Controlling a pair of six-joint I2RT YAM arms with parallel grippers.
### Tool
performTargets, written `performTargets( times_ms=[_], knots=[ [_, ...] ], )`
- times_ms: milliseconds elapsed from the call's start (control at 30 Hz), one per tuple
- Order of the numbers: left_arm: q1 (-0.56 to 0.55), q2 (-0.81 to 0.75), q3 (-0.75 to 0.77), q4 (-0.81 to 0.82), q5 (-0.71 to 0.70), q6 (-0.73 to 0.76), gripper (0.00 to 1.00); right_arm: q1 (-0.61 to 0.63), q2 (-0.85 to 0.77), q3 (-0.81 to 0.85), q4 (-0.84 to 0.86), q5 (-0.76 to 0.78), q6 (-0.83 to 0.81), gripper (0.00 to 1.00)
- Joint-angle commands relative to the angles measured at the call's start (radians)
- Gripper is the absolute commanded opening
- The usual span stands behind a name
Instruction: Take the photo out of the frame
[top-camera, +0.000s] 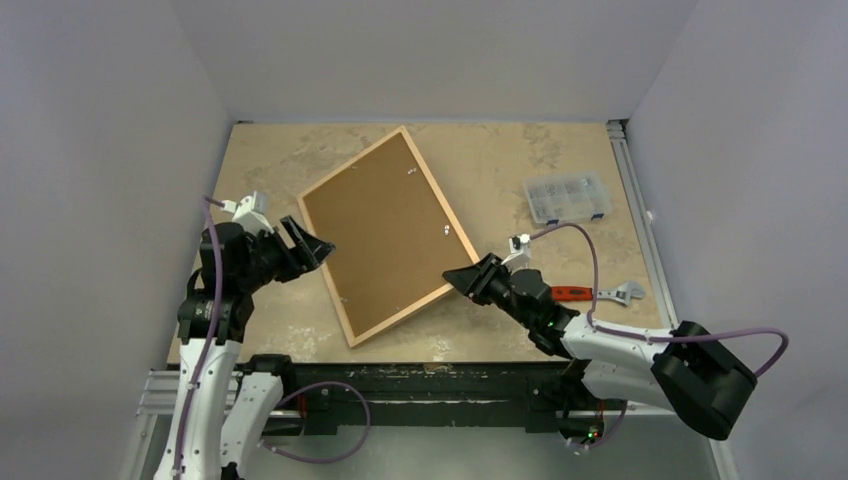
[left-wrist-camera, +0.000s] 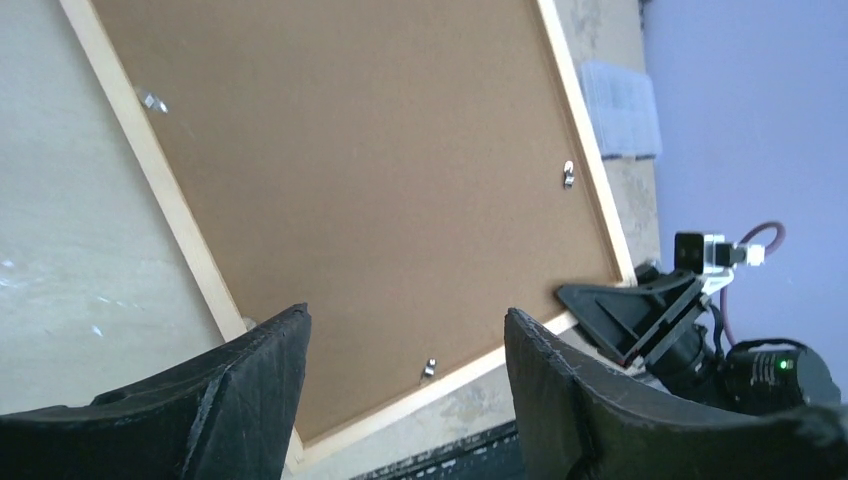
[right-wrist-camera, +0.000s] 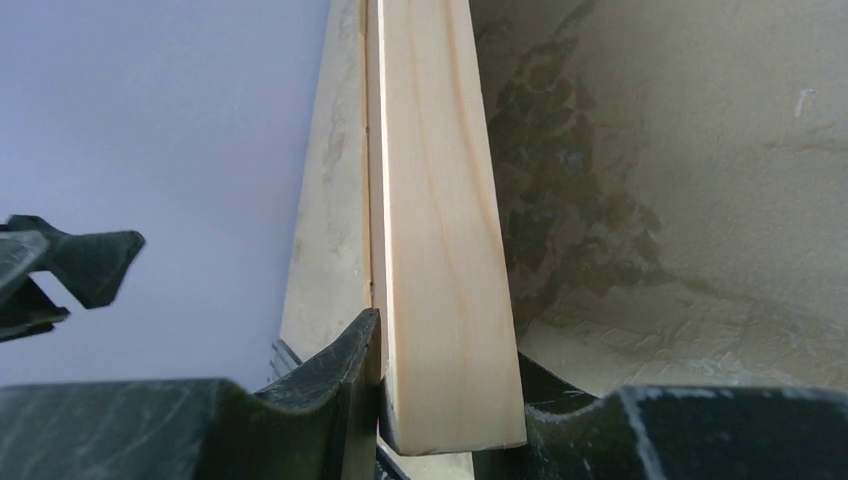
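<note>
Frame (top-camera: 400, 311): there is one, of thin light-wood rails, lying back-up in the middle of the table (top-camera: 500, 160). One brown backing board (top-camera: 385, 235) fills it. The photo is hidden under that board, so none of it shows in any view.

Furthest left is the left gripper (top-camera: 312, 243). It hangs just beside the frame's left long rail with its jaws wide apart and nothing between them. No fingertip touches the rail. Its wrist camera looks across the board and shows three small metal tabs (left-wrist-camera: 568, 173) along the inner edge of the rails. The frame's far end is cut off at the top of that view.

The frame's long axis runs from far left to near right, more front-to-back than sideways, so one corner points away from the arms and another towards them.

At the right-hand corner sits the right gripper (top-camera: 462, 277), its jaws clamped on the wooden rail. In its wrist view the rail stands between the two fingers, with one finger pressed against the rail's side. The rest of the frame lies outside that view, and this corner is raised off the table.

Further right, one wrench (top-camera: 600, 293) with a red handle lies near that arm, partly hidden behind it. One clear plastic parts box (top-camera: 568, 196) rests beyond it, well apart from the frame.
</note>
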Motion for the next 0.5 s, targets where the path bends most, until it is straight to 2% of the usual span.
performTargets(
  times_ms=[0, 233, 367, 467],
  knots=[
    [-0.046, 0.036, -0.093, 0.056, 0.095, -0.037, 0.69, -0.043, 0.067, -0.056, -0.167, 0.086, -0.134, 0.00],
    [-0.151, 0.106, -0.196, 0.080, 0.044, -0.087, 0.70, -0.068, 0.140, -0.072, -0.173, 0.066, -0.105, 0.00],
    [-0.170, 0.128, -0.237, 0.082, -0.019, -0.127, 0.70, -0.079, 0.166, -0.098, -0.143, 0.060, -0.078, 0.00],
    [-0.170, 0.123, -0.254, 0.080, -0.056, -0.144, 0.70, -0.085, 0.186, -0.099, -0.148, 0.056, -0.068, 0.04]
  ],
)
